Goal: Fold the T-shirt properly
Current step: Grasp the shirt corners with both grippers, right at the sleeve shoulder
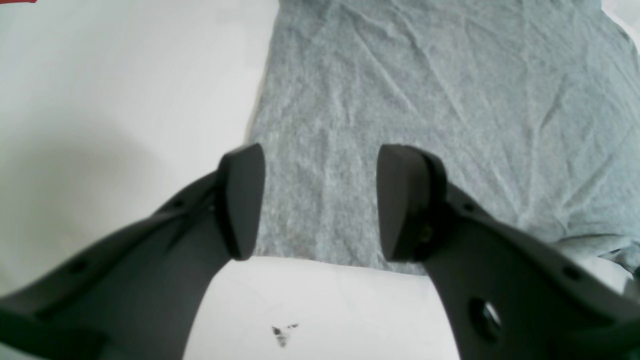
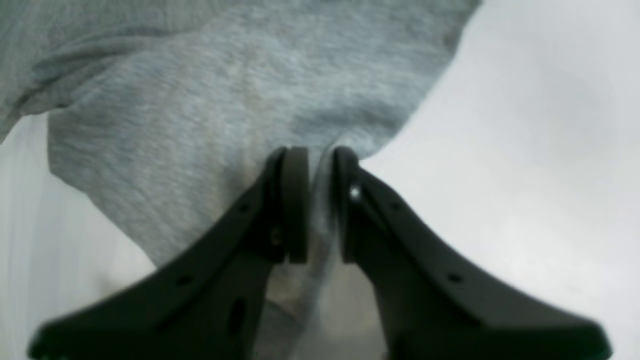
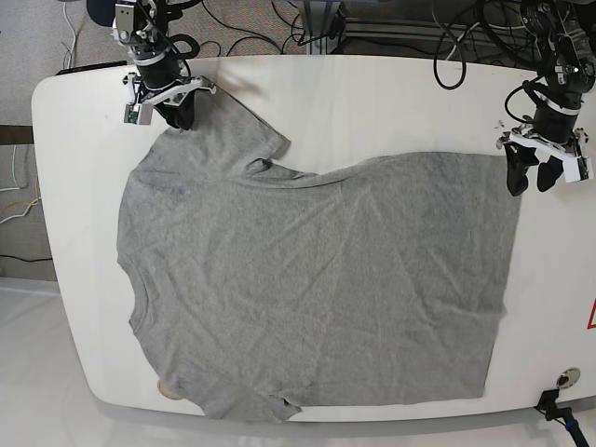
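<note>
A grey T-shirt (image 3: 317, 279) lies spread flat on the white table (image 3: 372, 102), neck toward the left and hem toward the right. At the far left my right gripper (image 3: 177, 119) is on the upper sleeve. The right wrist view shows this gripper (image 2: 315, 200) shut, with a fold of the T-shirt (image 2: 225, 90) pinched between its pads. My left gripper (image 3: 532, 179) hovers at the far right hem corner. In the left wrist view the gripper (image 1: 320, 200) is open, nothing between its fingers, and the corner of the T-shirt (image 1: 425, 90) lies just below them.
Cables (image 3: 372, 28) trail along the table's far edge. A red sticker (image 3: 590, 317) and a small round fitting (image 3: 566, 377) sit at the right edge. A small dark mark (image 1: 282, 334) is on the table near my left gripper.
</note>
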`<state>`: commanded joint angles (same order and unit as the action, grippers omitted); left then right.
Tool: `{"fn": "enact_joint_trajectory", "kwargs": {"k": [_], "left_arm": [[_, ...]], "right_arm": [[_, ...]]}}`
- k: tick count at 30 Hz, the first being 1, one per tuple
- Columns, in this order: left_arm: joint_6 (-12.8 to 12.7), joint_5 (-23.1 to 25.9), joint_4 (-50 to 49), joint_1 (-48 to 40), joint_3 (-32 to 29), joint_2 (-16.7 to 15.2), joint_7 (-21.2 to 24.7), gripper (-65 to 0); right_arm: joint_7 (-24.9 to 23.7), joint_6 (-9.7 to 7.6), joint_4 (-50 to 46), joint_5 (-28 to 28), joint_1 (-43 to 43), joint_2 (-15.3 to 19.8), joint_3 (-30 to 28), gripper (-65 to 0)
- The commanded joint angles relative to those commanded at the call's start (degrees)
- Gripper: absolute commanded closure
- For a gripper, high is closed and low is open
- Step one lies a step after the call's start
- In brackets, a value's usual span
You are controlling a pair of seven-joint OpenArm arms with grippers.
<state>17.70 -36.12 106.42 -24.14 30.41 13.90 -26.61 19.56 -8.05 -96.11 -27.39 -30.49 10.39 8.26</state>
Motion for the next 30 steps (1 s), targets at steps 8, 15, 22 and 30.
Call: {"fn": "enact_joint_trajectory", "kwargs": {"k": [8,15,22,30], "left_arm": [[-1.71,-0.06,0.12,-0.32,-0.26,0.22,-0.38,-33.2],[-6.27,1.43,-3.25,1.23,-0.63,0.83,0.37,-33.4],[-6.93,3.12,-8.39,5.24,-1.68,1.39,-0.77,-35.6],[-5.11,3.48,-9.77,5.22,-2.25,1.06,-1.42,-36.0]], "right_arm": [[1.3,-0.14,1.04,2.6,4.14,-0.21,-3.29,0.0],[1.42,-1.08,0.71,3.88,4.75,-0.25,-2.85,0.0],[1.68,-2.19,0.73,3.89,4.72,-0.33,-2.53,0.0],[1.5,-1.01,0.0,4.36,4.42,-0.03,-2.76,0.0]]}}
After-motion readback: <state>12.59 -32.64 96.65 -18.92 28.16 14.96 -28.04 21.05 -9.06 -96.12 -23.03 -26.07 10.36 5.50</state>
